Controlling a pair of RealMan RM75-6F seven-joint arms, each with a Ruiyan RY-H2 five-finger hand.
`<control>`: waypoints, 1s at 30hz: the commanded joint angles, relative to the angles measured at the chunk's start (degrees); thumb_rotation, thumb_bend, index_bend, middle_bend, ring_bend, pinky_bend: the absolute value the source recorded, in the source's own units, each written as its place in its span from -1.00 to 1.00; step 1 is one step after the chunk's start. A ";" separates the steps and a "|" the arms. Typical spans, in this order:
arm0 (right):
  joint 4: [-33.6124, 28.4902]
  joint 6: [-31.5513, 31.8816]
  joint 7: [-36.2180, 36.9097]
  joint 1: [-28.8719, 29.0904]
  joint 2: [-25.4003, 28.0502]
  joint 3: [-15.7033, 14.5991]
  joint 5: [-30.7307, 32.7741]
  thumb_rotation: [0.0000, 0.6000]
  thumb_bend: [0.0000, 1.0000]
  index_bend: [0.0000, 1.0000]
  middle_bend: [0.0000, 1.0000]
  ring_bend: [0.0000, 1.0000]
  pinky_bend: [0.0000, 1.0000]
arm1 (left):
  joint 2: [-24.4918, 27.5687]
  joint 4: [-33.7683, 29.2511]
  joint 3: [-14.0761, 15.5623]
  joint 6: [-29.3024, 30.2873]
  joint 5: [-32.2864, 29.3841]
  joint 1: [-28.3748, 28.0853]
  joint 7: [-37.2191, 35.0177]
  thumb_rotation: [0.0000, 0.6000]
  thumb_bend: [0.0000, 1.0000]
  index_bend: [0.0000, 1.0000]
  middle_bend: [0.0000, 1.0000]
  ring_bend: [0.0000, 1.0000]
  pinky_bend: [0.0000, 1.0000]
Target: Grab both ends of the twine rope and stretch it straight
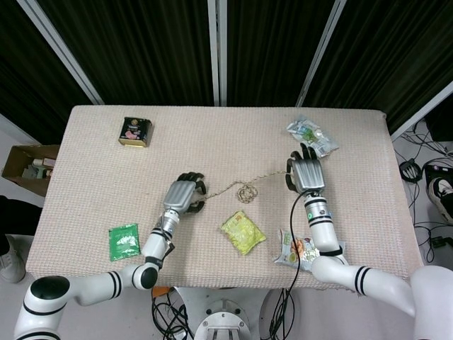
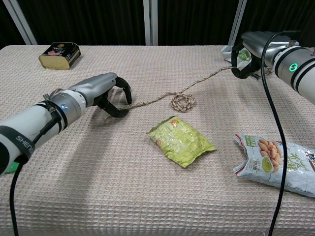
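The twine rope [image 2: 157,101] lies across the middle of the table with a small coil [image 2: 183,102] partway along; the head view shows the same rope [image 1: 226,188]. My left hand [image 2: 109,93] has its fingers curled around the rope's frayed left end, low on the cloth. In the head view the left hand [image 1: 185,195] sits left of the coil. My right hand [image 2: 250,46] grips the right end, lifted slightly off the table near the back right. From above the right hand [image 1: 306,173] shows palm down. The rope between the hands still sags and loops.
A green snack bag [image 2: 179,140] lies just in front of the coil. A chips bag [image 2: 275,162] lies at the front right, a clear packet [image 1: 311,134] behind my right hand, a tin [image 2: 59,54] at the back left, a flat green packet [image 1: 124,241] at the front left.
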 commanded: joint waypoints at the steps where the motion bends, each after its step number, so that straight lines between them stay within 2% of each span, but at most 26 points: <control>1: 0.17 -0.07 0.22 -0.02 -0.09 -0.05 0.01 1.00 -0.05 0.40 -0.45 -0.94 -0.74 | -0.22 0.34 0.14 0.37 0.54 0.10 -0.55 1.00 -0.29 -0.06 -0.66 -0.79 -0.73; 15: 0.85 -0.22 -0.01 0.32 -0.69 -0.32 0.18 1.00 -0.05 0.40 -0.45 -0.94 -0.74 | -0.49 1.34 0.44 0.77 1.83 0.32 -1.76 1.00 -0.18 0.04 -0.62 -0.79 -0.73; 25: 0.70 0.04 -0.59 0.37 -0.76 -0.41 0.50 1.00 -0.05 0.40 -0.45 -0.94 -0.74 | -0.62 1.96 0.53 1.13 2.60 0.53 -2.37 1.00 0.12 0.14 -0.59 -0.79 -0.73; 30: -0.20 0.56 -0.36 -0.08 0.44 -0.11 0.57 1.00 -0.05 0.40 -0.45 -0.94 -0.74 | 0.61 1.97 0.08 2.31 3.27 1.29 -3.60 1.00 0.15 0.17 -0.57 -0.79 -0.73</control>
